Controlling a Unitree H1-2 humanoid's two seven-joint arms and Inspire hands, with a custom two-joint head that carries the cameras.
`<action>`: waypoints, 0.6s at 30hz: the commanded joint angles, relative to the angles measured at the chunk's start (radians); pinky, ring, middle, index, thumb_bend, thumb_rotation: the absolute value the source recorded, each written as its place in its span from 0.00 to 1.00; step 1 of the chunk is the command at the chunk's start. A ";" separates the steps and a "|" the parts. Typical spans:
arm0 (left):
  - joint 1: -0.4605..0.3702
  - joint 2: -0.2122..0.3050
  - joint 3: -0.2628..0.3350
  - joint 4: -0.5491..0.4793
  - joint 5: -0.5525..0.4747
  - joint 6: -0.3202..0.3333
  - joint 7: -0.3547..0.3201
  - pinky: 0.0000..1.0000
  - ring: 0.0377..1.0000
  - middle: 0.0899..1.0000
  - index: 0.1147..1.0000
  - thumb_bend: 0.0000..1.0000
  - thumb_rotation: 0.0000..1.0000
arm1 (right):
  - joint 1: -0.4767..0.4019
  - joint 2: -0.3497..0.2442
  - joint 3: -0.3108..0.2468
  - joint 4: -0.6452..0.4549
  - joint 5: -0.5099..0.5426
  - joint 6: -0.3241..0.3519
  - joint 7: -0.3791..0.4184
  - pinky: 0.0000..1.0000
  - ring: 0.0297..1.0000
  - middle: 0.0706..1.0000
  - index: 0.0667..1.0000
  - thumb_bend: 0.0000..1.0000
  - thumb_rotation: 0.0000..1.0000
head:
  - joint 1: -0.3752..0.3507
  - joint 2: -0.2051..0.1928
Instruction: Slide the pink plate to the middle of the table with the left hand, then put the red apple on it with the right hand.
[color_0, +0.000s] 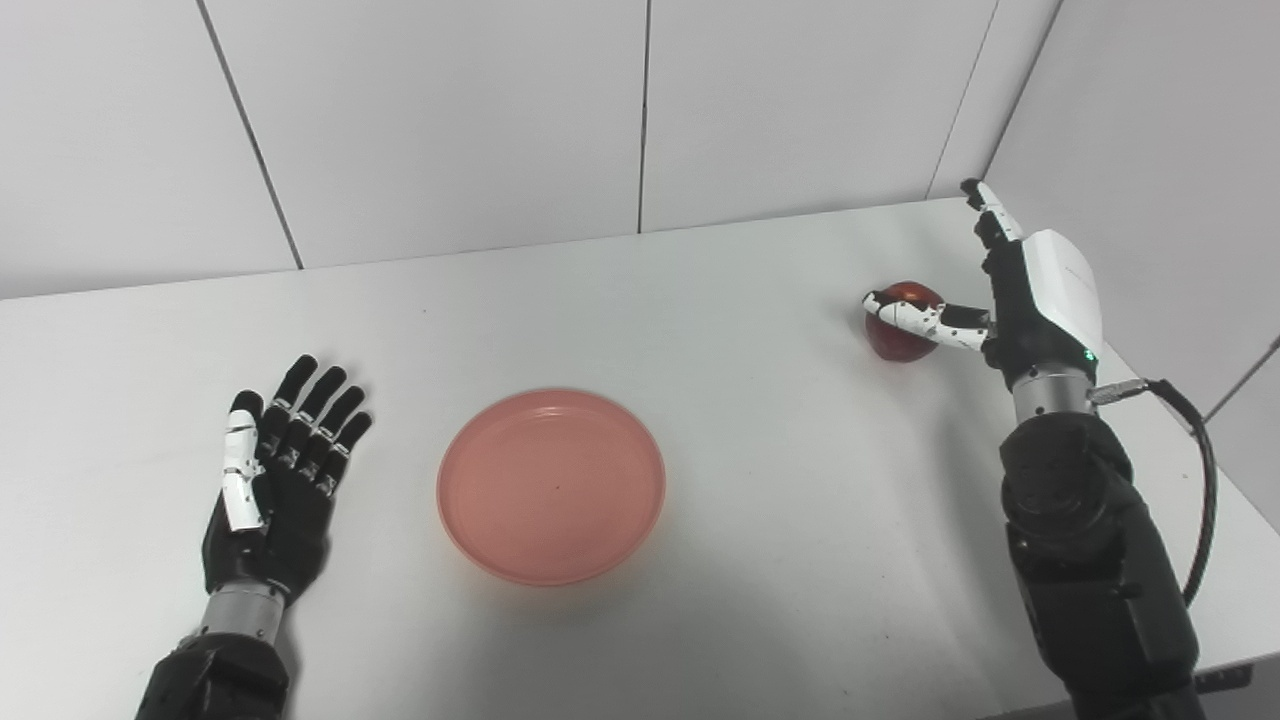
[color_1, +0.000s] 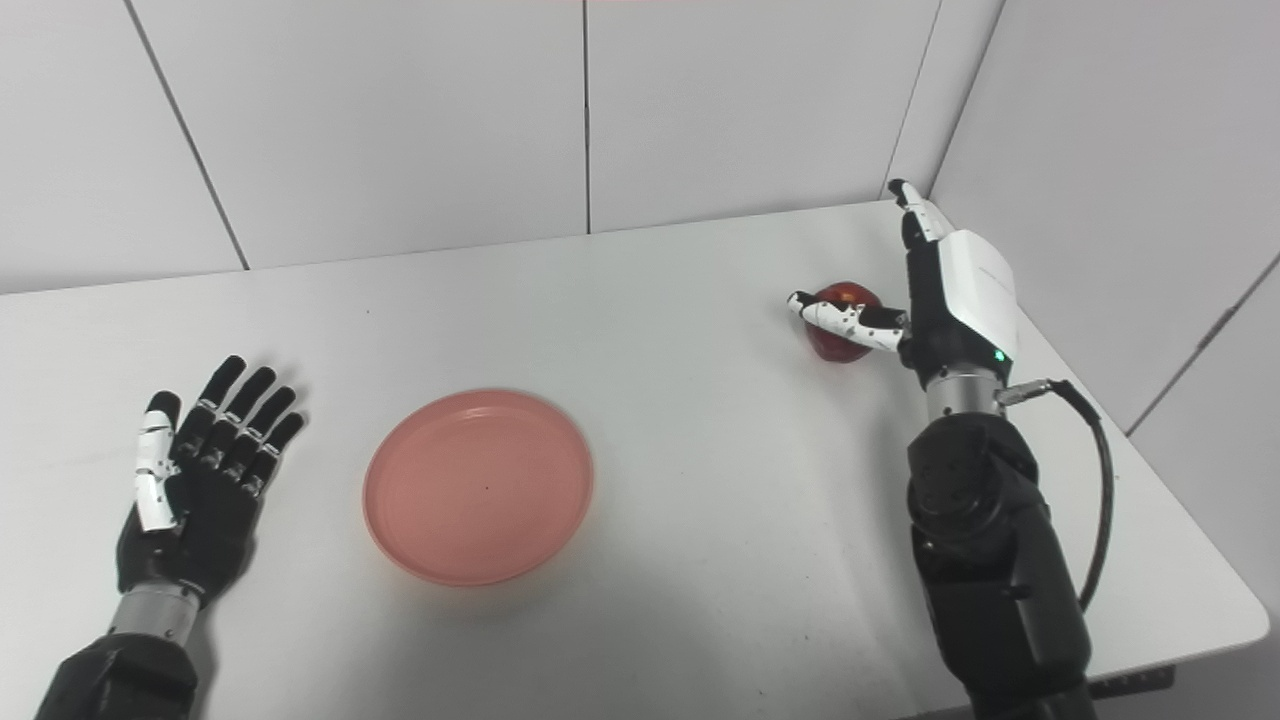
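The pink plate (color_0: 551, 486) lies flat on the white table (color_0: 700, 300), near the middle and a little toward the near edge, with nothing on it. The left hand (color_0: 275, 480) rests to the left of the plate, palm up, its fingers (color_0: 318, 400) spread apart and pointing toward the far side; it holds nothing and is apart from the plate's rim.

The red apple (color_0: 903, 320) sits on the table at the far right, well apart from the plate. The right hand (color_0: 1020, 290) stands upright just to the right of the apple, its white back facing right. Its fingers (color_0: 985, 205) are stretched toward the far side, to the right of and beyond the apple, not wrapped around it. The thumb (color_0: 920, 318) reaches out leftward across the near side of the apple, lying over its front; whether it presses on the fruit cannot be told. So the apple lies in the open gap between thumb and fingers, not clamped.
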 joint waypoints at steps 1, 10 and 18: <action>-0.007 0.012 -0.003 0.014 0.001 -0.007 -0.004 0.92 0.89 0.88 0.87 0.42 1.00 | -0.026 -0.030 -0.005 -0.006 -0.007 -0.015 -0.019 0.77 0.86 0.90 0.92 1.00 0.41 | -0.007 0.001; -0.010 0.017 0.002 0.016 -0.009 -0.001 -0.011 0.92 0.89 0.88 0.87 0.42 1.00 | -0.027 -0.038 -0.006 0.085 -0.003 -0.028 -0.063 0.74 0.85 0.90 0.91 1.00 0.35 | -0.018 0.000; -0.009 0.022 0.001 0.020 -0.015 -0.003 -0.018 0.92 0.89 0.89 0.88 0.41 1.00 | -0.046 -0.043 0.006 0.147 -0.008 0.002 -0.059 0.74 0.84 0.89 0.92 1.00 0.38 | -0.021 0.000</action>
